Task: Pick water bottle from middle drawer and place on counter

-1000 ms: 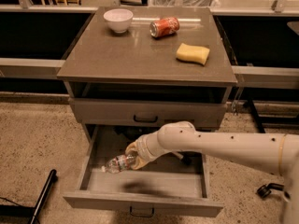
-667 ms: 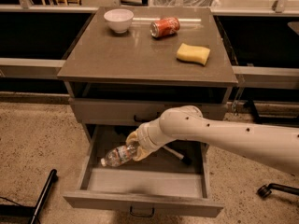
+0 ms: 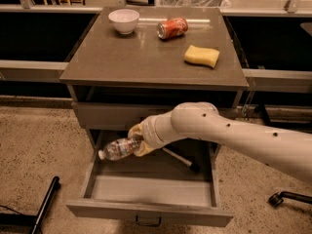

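Observation:
The water bottle (image 3: 117, 148) is clear plastic with a white cap pointing left and hangs tilted in the air above the open middle drawer (image 3: 146, 191). My gripper (image 3: 138, 139) is shut on the bottle's base end, at the upper left of the drawer opening, just below the closed upper drawer front. My white arm reaches in from the right. The grey-brown counter (image 3: 141, 57) is the cabinet's top slab above.
On the counter stand a white bowl (image 3: 124, 21), a red soda can (image 3: 172, 28) on its side and a yellow sponge (image 3: 202, 56). A black-tipped stick (image 3: 179, 159) lies in the drawer. A black pole (image 3: 45, 204) lies on the speckled floor at the left.
My gripper has lifted the bottle up out of the drawer tray and moved it almost straight up. The arm has risen with it.

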### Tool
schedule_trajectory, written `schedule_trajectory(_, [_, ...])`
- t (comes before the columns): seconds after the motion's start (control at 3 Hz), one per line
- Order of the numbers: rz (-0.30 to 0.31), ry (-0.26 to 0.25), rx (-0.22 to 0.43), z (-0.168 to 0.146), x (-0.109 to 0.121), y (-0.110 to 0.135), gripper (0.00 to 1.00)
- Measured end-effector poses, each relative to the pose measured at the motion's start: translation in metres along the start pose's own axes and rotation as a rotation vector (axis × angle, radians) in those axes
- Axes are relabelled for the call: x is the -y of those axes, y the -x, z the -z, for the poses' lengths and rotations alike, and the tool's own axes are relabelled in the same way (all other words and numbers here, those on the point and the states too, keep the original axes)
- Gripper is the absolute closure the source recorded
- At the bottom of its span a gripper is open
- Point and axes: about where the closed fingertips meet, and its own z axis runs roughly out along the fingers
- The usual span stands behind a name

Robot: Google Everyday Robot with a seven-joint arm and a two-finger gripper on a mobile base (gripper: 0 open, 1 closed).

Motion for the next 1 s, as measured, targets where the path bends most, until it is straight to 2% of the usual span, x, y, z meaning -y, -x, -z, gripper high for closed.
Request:
schedule_trajectory(0.33, [-0.038,-0.101,-0.021,0.044,0.039,0.022,1.00])
schedule_trajectory(0.67, [-0.096,-0.177,-0.085,0.080,0.069,0.031,1.00])
schedule_trajectory(1.0, [-0.083,-0.173,-0.080,0.080,0.074,0.035,1.00])
